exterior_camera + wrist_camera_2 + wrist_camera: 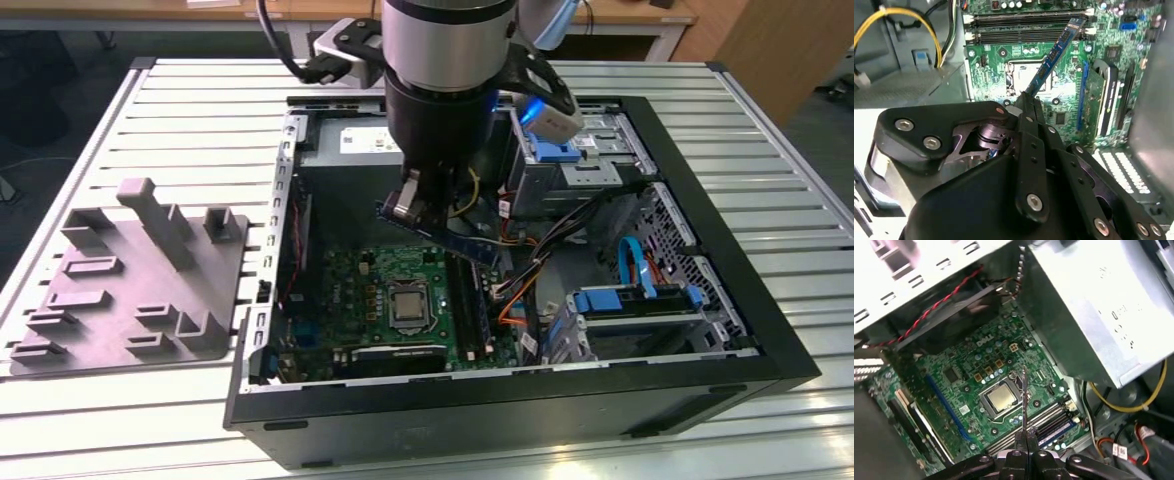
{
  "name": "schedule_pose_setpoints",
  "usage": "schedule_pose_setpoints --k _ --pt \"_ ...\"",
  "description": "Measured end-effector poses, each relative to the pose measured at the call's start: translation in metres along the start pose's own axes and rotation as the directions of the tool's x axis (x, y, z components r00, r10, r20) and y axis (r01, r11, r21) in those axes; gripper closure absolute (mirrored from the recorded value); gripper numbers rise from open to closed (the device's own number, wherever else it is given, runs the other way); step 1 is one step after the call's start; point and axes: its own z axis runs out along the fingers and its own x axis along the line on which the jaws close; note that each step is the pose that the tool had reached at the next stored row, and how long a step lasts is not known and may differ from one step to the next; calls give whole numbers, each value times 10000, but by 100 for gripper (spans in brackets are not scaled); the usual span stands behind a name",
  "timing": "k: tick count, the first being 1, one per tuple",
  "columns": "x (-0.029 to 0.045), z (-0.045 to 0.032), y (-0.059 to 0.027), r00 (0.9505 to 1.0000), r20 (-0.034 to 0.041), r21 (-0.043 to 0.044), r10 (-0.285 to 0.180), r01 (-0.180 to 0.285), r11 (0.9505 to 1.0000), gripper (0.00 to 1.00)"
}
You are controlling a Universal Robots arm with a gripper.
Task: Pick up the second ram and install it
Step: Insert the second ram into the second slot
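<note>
Second ram [443, 233]: a long, narrow, dark-blue memory card. It is raised above the motherboard [360, 290] and tilted, clamped partway along its length in the end effector [1026, 100]. One end slants toward the memory slots [1014, 21]. In the first wrist view it appears edge-on as a thin strip.

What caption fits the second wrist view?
Gripper shut on the second ram, tilted over the motherboard near its memory slots.
</note>
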Motion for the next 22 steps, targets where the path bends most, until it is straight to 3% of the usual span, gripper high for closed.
schedule_pose_setpoints --k 6,11,16,22 --pt "1 12 0 9941 11 55 1087 -1087 9941 89" --pt "1 22 0 9800 24 101 1989 -1989 9800 89" --pt "2 32 0 9582 40 144 2860 -2860 9581 89" --pt "2 44 0 9212 65 195 3890 -3890 9210 89"
